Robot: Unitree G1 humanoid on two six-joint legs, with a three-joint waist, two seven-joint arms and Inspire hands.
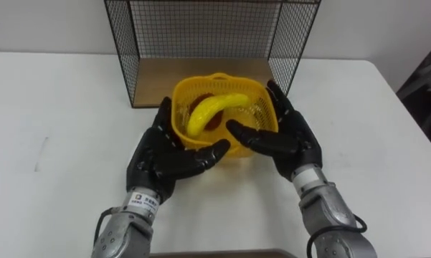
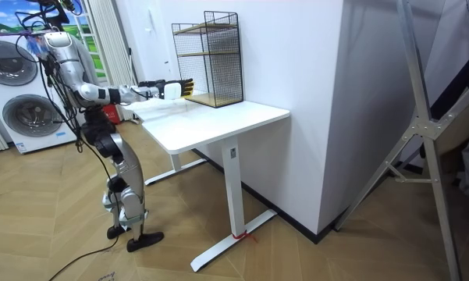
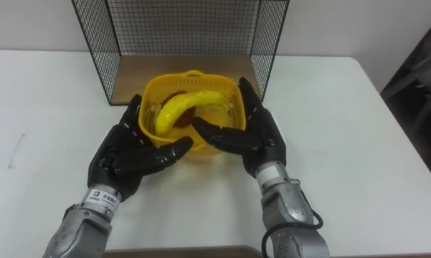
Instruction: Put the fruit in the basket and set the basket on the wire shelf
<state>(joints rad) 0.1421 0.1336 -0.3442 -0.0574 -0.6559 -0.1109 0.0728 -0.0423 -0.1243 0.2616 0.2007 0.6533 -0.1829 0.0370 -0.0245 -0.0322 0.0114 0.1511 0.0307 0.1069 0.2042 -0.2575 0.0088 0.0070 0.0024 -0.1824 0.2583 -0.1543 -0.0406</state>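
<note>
White desk [image 1: 50,107]: a basket [image 1: 181,92] holding a banana [image 1: 211,109], just before the wire shelf [image 1: 201,29], is pressed between left hand [image 1: 161,159] and right hand [image 1: 290,140], fingers straight. Room view adds washing machines [image 2: 23,101] behind the robot.

Wearing glossy black segmented shells over the left hand [image 1: 161,154] and the right hand [image 1: 283,136], with slim fingers [image 1: 165,122] ending in rounded tips. Carrying a small white label with dark print at the left wrist. Giving way behind each wrist to ribbed silver-grey metal cuffs and rounded grey forearms, with a dark cable looping beside the right one. In the room view, showing a silver-grey torso and legs, black joints, dark feet and black cables hanging round the shoulders.
</note>
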